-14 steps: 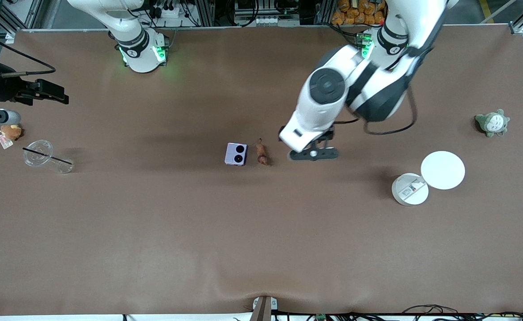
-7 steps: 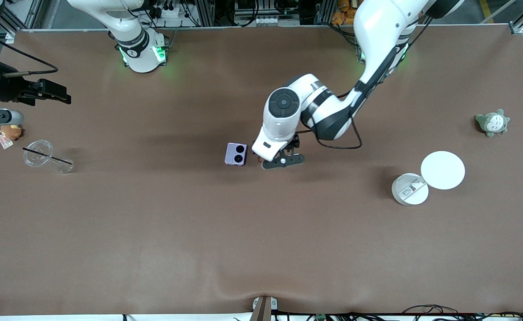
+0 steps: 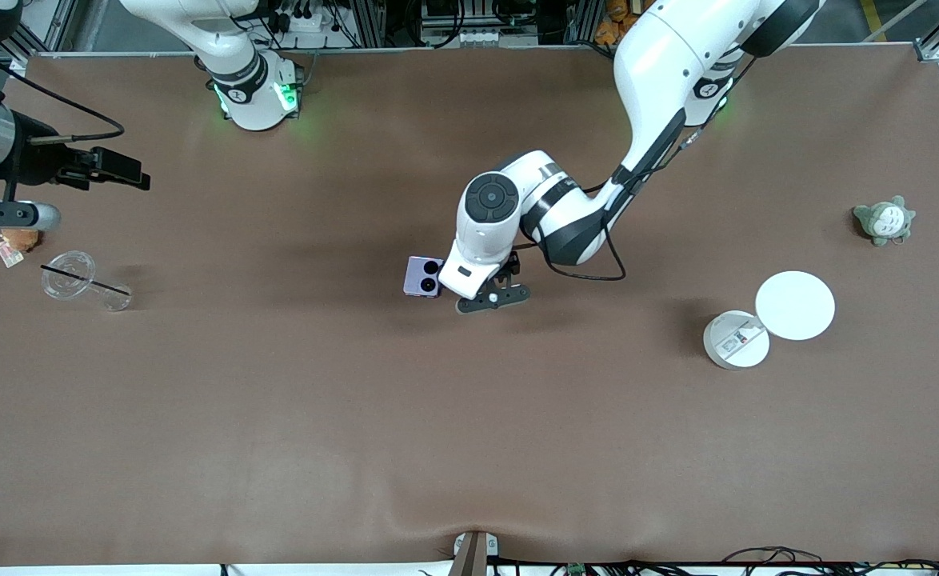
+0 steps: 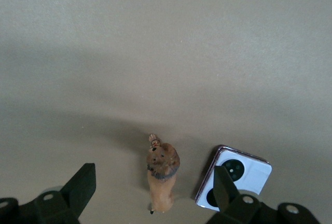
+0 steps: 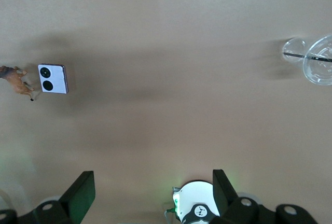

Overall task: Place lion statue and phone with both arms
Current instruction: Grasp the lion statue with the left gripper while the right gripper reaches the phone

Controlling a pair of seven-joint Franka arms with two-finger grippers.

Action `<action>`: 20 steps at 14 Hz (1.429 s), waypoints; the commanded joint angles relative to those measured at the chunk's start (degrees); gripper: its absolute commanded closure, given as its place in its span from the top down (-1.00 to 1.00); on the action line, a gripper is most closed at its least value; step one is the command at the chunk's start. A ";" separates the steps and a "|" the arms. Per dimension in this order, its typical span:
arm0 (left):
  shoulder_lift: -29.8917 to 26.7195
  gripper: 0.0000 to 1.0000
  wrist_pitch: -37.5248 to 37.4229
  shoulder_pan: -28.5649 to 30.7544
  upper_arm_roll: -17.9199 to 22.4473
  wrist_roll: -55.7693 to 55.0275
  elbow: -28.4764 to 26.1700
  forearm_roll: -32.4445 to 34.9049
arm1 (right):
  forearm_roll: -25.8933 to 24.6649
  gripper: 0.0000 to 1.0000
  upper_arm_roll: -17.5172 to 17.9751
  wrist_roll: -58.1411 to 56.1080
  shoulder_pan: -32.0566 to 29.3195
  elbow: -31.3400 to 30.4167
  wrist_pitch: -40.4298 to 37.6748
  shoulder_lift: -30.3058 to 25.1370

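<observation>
Lion statue [image 4: 161, 175] and phone [image 3: 423, 276] both are on the tabletop [image 3: 469, 416], just beside each other near its middle, so as far as you can see neither has been picked up yet. In the front view the left arm's wrist covers the statue; the left wrist view shows it clearly, standing on its feet with the phone just beside it, toward the right arm's end of the tabletop.

Your left gripper [image 4: 150, 195] hangs low over the statue with its fingers spread wide, one on each side of the figurine, and the finger nearest the phone overlaps the phone's edge in that view. Whether that finger touches the phone you cannot tell. Judging by this, the grasp on the statue is lined up but not closed.

Your right gripper [image 5: 150, 193] is up in the air over the right arm's end of the tabletop, near the clear cup [image 3: 69, 274], also spread wide and empty. It is moving, well apart from the phone.

What is left, by my reading: close on the statue, bring the right arm in for the phone, and set both down. Nearly all of the task lies ahead.
</observation>
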 commanded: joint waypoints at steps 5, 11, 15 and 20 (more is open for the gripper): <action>3.33 0.95 1.23 -1.94 0.84 -1.74 1.71 1.57 | 1.26 1.00 -0.21 11.57 8.05 -1.02 4.80 0.91; 4.92 0.51 1.41 -4.84 3.57 -2.62 1.71 1.48 | 1.26 1.00 -0.21 20.10 16.13 -1.10 12.71 7.23; 4.92 -1.00 1.76 -4.57 3.57 -1.12 1.63 1.75 | 1.26 1.00 -0.21 22.04 20.00 -4.51 19.71 11.46; 1.41 -1.00 -2.09 -3.17 6.90 3.44 1.54 2.80 | 1.26 1.00 -0.21 22.04 24.31 -17.52 37.38 11.46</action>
